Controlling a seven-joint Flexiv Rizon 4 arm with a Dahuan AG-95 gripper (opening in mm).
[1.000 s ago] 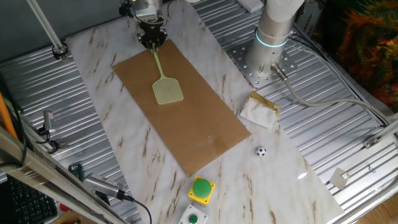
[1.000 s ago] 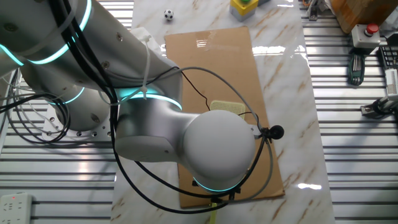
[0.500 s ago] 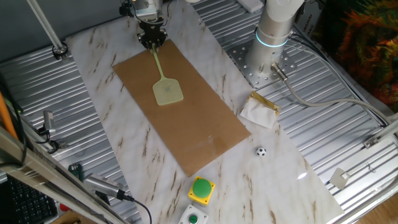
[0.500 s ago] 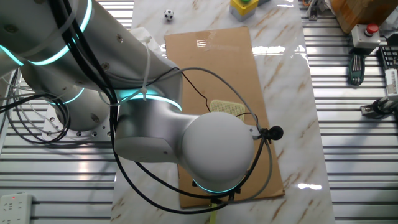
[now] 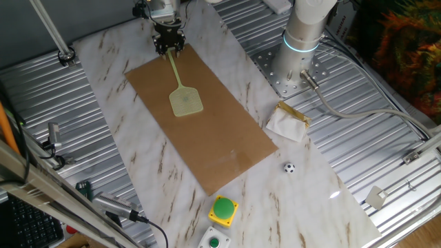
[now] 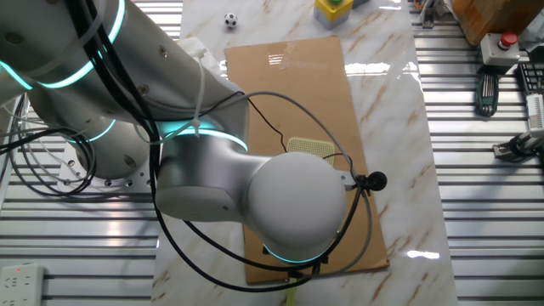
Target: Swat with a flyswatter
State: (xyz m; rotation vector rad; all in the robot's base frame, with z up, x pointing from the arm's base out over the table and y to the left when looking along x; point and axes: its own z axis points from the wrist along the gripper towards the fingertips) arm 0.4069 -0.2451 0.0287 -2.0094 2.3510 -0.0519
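The pale yellow-green flyswatter (image 5: 185, 98) lies over the brown sheet (image 5: 207, 131), its mesh head near the sheet's far half and its thin handle running up to my gripper (image 5: 169, 47). The gripper is slightly open at the handle's end at the sheet's far edge. In the other fixed view the arm hides the gripper; only the top of the swatter's head (image 6: 310, 145) and the handle's tip at the bottom edge show, with the brown sheet (image 6: 306, 85) around the head.
A white cloth packet (image 5: 288, 122) and a small black-and-white ball (image 5: 289, 167) lie right of the sheet. A yellow box with a green button (image 5: 224, 209) sits at the near edge. The robot base (image 5: 303, 38) stands at the far right.
The gripper has opened slightly. Nothing else has moved.
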